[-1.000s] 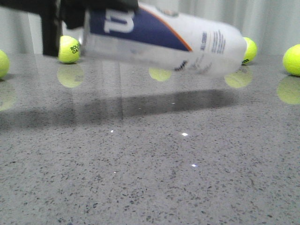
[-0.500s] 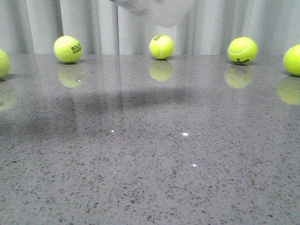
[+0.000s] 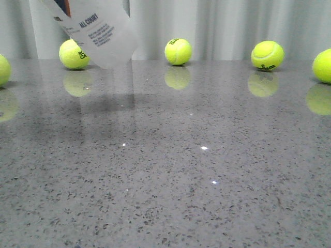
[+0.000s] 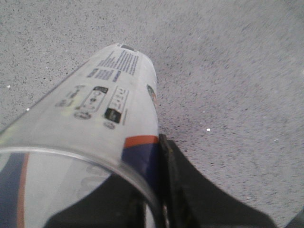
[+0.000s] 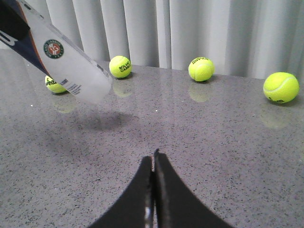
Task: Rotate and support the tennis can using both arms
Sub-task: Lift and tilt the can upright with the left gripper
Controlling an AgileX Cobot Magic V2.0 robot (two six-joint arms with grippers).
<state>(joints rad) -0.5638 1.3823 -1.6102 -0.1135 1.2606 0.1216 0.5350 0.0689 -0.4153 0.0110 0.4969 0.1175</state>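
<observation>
Left hand grips the tilted tennis can aloft, mid-rotation; right hand, pressed closed and empty, stays still.

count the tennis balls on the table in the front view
5. Far left edge; one partly behind the tennis can; centre back; right of centre; far right edge. More may lie outside the frame.

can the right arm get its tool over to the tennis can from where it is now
Probably yes: bare table lies between the right tool, shut and empty, and the tennis can, held tilted in the air by the left tool. It must open first.
</observation>
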